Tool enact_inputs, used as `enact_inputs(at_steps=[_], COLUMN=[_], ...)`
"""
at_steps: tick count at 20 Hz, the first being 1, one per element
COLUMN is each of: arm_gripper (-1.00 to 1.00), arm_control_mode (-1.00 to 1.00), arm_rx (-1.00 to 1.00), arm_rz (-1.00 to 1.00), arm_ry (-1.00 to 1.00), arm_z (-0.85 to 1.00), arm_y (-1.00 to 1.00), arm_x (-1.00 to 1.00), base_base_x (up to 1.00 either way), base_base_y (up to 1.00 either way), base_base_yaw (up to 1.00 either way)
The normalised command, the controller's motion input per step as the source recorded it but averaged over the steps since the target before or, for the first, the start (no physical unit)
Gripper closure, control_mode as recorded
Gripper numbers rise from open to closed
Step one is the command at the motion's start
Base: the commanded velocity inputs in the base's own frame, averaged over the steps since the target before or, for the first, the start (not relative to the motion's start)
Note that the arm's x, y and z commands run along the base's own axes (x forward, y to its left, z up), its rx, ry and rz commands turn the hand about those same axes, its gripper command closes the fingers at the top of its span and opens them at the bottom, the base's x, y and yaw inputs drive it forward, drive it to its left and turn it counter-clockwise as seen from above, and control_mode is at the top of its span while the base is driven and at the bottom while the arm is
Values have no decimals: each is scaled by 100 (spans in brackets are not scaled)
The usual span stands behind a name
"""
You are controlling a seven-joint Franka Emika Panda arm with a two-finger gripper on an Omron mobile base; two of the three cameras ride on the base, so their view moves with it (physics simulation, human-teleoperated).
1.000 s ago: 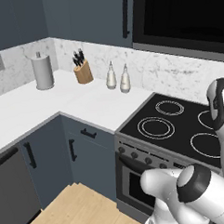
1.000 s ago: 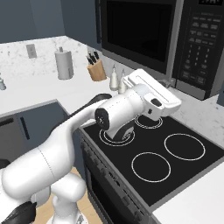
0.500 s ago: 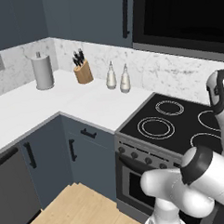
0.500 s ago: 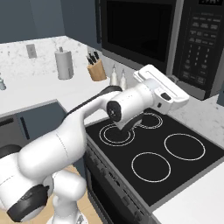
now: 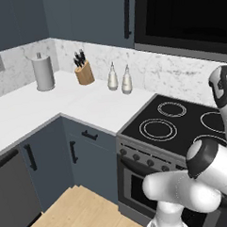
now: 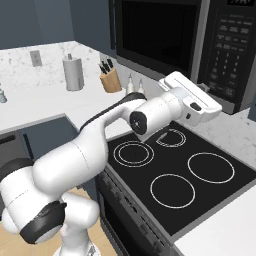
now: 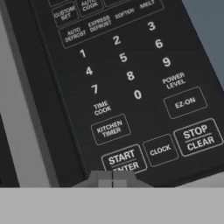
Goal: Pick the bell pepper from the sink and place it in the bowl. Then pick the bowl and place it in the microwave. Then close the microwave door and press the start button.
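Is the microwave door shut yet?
Shut. The microwave door lies flush with the control panel in the right base view, its cavity hidden behind dark glass; the gripper is at the START button.

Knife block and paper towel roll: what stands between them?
Nothing: in the left base view, bare white counter separates the paper towel roll from the knife block.

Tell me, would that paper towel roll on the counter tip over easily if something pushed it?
Probably fairly easily. The paper towel roll stands tall and narrow on the counter, so a push near its top would likely topple it. It looks light for its bulk, being soft paper, though it seems to sit on an upright holder with a knob on top, which may steady it. Once down, its round shape would likely roll.
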Motion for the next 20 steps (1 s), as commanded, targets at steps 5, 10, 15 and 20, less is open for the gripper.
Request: enact_inputs(at_steps=[5,10,15,20], arm_gripper=[100,100,100,100], arm_control_mode=[-100,-100,-100,-100], arm_rx=[0,0,1,6], arm_rz=[0,0,0,0], arm_ry=[-1,0,0,2], arm_z=[0,0,0,0], arm_y=[-20,-25,-51,-53], arm_x=[26,33,60,74], base_base_x=[0,0,0,0], base_base_y=[0,0,0,0], base_base_yaw=[0,0,0,0])
